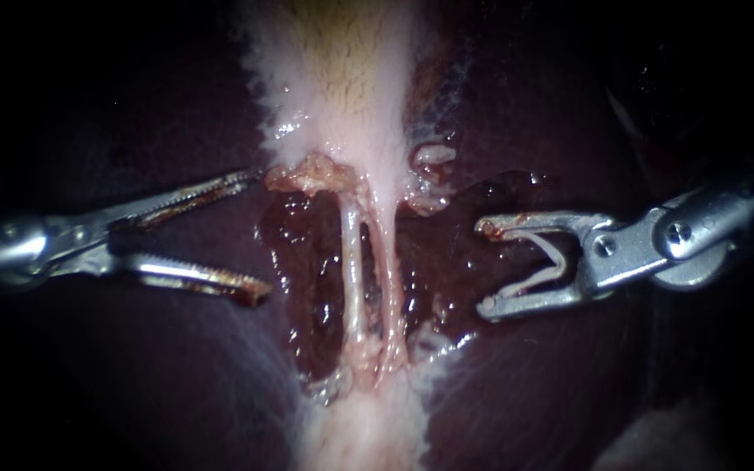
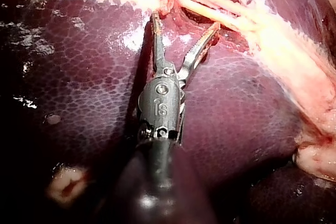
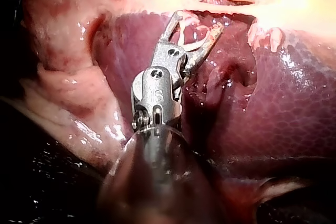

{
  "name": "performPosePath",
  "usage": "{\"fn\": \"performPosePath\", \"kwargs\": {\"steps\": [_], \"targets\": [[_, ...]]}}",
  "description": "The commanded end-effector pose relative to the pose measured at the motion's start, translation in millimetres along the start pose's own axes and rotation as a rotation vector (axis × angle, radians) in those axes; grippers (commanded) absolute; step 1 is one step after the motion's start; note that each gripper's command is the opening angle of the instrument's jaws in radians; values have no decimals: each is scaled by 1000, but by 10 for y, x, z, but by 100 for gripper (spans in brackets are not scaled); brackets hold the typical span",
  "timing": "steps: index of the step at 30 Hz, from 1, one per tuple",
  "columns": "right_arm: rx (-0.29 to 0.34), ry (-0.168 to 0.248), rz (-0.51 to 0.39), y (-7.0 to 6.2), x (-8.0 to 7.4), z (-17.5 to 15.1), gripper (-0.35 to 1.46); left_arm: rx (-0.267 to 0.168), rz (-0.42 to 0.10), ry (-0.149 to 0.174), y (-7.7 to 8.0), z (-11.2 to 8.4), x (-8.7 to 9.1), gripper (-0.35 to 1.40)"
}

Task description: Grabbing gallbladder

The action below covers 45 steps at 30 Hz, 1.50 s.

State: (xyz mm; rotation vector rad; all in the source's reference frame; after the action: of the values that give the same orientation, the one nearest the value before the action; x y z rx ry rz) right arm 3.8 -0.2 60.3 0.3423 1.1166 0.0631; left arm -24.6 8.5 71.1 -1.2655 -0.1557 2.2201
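**Gallbladder grasp: hazards at the approach**

**Endoscope view.** The gallbladder (image 1: 342,87) is the pale band lying on the liver (image 1: 133,375). Its lower end meets the edge of a dark, wet opened bed. Two thin tubes (image 1: 353,262) cross that bed, stretched taut. The left instrument (image 1: 259,234) has its end effector spread wide and gripping nothing. The upper toothed jaw reaches just beside the ragged lower end of the gallbladder, and the lower jaw hangs over the liver beside the bed. The right instrument (image 1: 483,267) stands apart on the other side of the tubes. Its end effector is wide apart yet cradles a pale clip (image 1: 544,262), one leg against each jaw.

- Probable fault: closing from this position takes only frayed edge tissue, which could tear or slip.
- Probable fault: advancing too far sideways brings the tubes between the jaws, so they are crushed.

**Left wrist view.** The tubes lie just ahead of the spread jaws, and the bright gallbladder tissue lies ahead of one jaw. The liver sits directly under the instrument. A steep descent could score it.

**Right wrist view.** The clip-bearing jaws point at the bed and the tubes. Pulling on the gallbladder would shift these tubes, which could snag the clip.
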Motion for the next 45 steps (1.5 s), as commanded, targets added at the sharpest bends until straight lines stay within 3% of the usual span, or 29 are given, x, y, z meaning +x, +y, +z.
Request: {"fn": "performPosePath", "kwargs": {"steps": [1, 6, 10, 15, 23, 30, 45], "targets": [[0, 0, 0, 0, 0, 0, 48, -3, 9, 3, -2, -2, 5, 91], [0, 0, 0, 0, 0, 0, 48, -5, 39, 4, -11, 0, 20, 86], [0, 0, 0, 0, 0, 0, 48, 1, 52, 2, -17, 18, 26, 81], [0, 0, 0, 0, 0, 0, 48, 6, 68, 1, -30, 43, 25, 72], [0, 0, 0, 0, 0, 1, 48, 10, 68, 1, -48, 60, 16, 62], [0, 0, 0, 0, 0, 1, 48, 7, 70, 2, -48, 59, 12, 56], [0, 0, 0, 0, 0, 1, 48, 4, 68, 2, -47, 51, 15, -8]]}}
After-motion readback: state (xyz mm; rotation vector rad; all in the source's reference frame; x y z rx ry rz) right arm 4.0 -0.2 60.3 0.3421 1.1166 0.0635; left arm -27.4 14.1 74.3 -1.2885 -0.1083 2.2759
